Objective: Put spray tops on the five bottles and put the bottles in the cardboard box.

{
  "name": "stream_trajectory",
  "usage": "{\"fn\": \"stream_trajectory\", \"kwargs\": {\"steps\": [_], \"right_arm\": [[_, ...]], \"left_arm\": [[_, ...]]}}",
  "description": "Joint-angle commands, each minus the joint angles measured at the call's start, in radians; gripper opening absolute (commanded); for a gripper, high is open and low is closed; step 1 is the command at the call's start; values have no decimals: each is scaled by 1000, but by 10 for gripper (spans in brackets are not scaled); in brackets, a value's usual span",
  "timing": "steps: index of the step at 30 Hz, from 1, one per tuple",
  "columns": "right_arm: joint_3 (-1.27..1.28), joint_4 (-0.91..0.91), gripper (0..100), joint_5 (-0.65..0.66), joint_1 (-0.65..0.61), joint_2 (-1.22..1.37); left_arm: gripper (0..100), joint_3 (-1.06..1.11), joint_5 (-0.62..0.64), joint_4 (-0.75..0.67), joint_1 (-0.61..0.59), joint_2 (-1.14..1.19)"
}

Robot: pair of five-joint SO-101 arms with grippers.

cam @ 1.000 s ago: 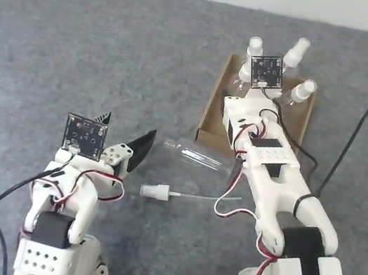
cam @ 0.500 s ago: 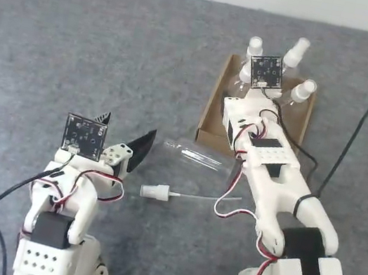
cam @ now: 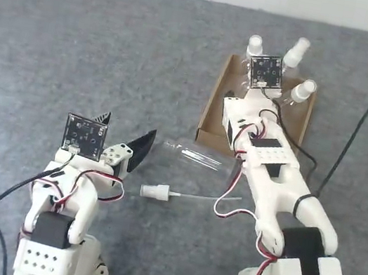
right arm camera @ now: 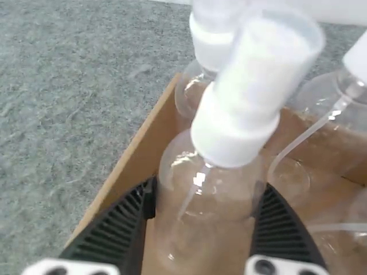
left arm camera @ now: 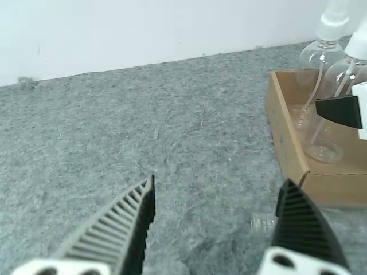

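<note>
Grey felt worktop (cam: 80, 41) first, its near edge cut off behind the arm bases. My right arm (cam: 270, 174) lies across the cardboard box (cam: 211, 103), which sits toward the far edge, right of centre. That means I can't count what's inside: three white tops (cam: 297, 52) poke out past the wrist board (cam: 265, 71), and the rest is covered. Up close, the right gripper (right arm camera: 203, 197) is part open around a capped bottle (right arm camera: 221, 166) standing in the box by its wall, base hidden. The left gripper (left arm camera: 219, 189) hangs spread wide, holding nothing. An uncapped bottle (cam: 191, 155) lies on its side just beside the box's near corner, clear and hard to trace, with one end under my right arm. The loose spray top (cam: 156, 191) lies between the arms.
</note>
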Motion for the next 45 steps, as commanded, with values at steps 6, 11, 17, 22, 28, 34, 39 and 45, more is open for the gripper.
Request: {"fn": "stream_trajectory", "kwargs": {"steps": [6,11,17,22,28,34,39,45], "right_arm": [[-9,4,195,-9,-25,-19],[0,2,204,-9,-27,-24],[0,4,288,-8,-27,-22],[0,4,292,-8,-28,-22],[-3,4,292,-8,-28,-24],[-8,4,290,-8,-30,-50],[-8,51,290,-8,-30,-130],[-8,74,290,-8,-28,-193]], "left_arm": [[313,-5,8,-28,-8,-12],[313,-5,8,-28,-8,-12],[313,-5,8,-28,-8,-12],[313,-5,8,-28,-8,-12],[313,-5,8,-28,-8,-12],[313,-5,8,-28,-8,-12],[313,-5,8,-28,-8,-12],[313,-5,8,-28,-6,-12]]}}
